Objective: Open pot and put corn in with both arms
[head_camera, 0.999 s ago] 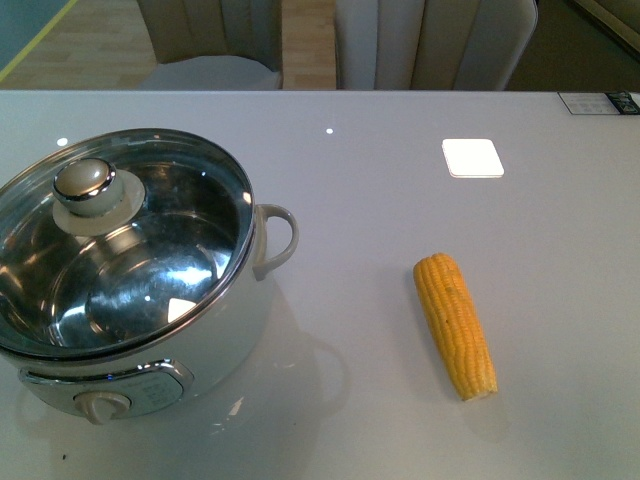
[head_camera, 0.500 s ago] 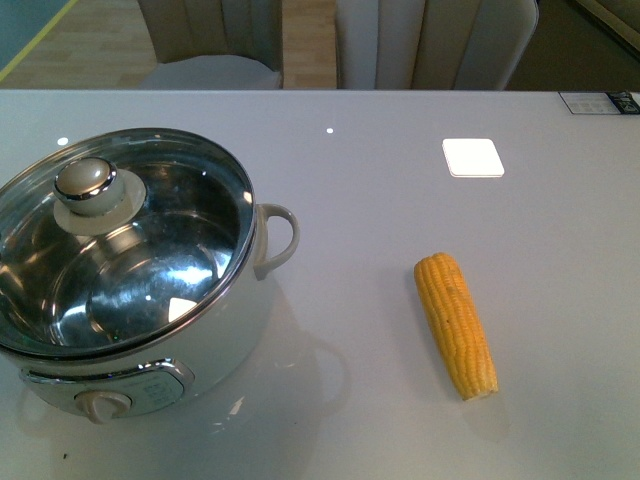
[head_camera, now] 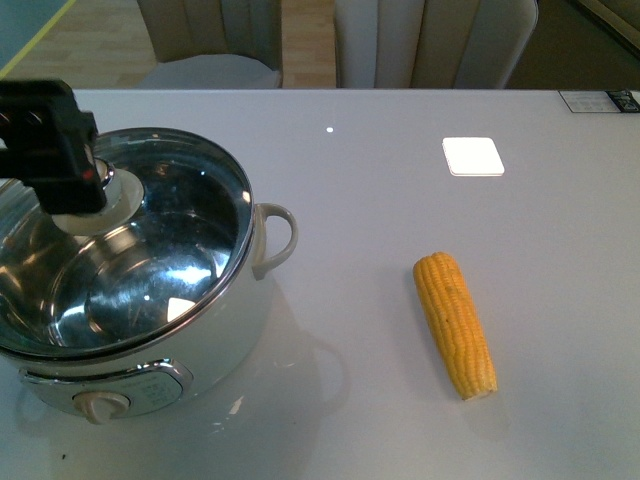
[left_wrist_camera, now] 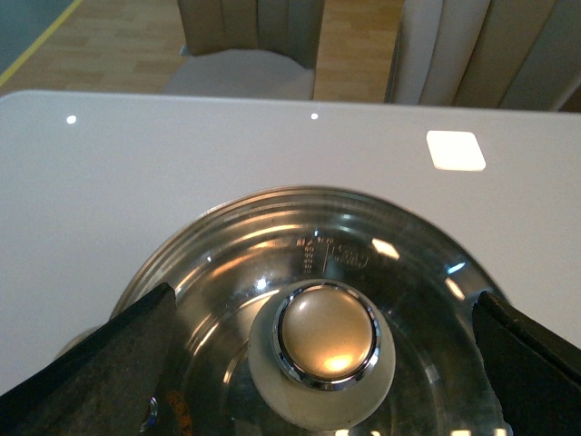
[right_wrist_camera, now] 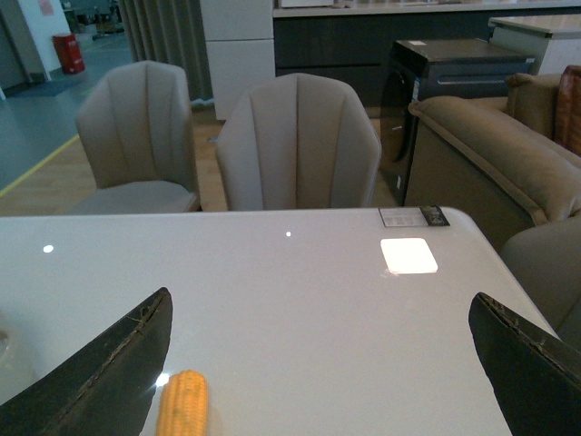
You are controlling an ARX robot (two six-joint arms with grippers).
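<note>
The white pot (head_camera: pixel 215 345) stands at the table's left with its glass lid (head_camera: pixel 190 235) on. The lid's knob (left_wrist_camera: pixel 327 334) shows between my left fingers in the left wrist view. My left gripper (head_camera: pixel 45 140) is open and hovers over the knob, partly hiding it in the front view. The yellow corn (head_camera: pixel 456 323) lies on the table to the right of the pot, and also shows in the right wrist view (right_wrist_camera: pixel 182 405). My right gripper (right_wrist_camera: pixel 322 381) is open and empty above the table; it is out of the front view.
The pot's loop handle (head_camera: pixel 280 238) points toward the corn. Its control knob (head_camera: pixel 101 406) faces me. Chairs (head_camera: pixel 430 45) stand behind the table's far edge. A small card (head_camera: pixel 600 102) lies at the far right corner.
My left gripper has come into the front view over the lid's knob. The pot and the corn have not moved.
</note>
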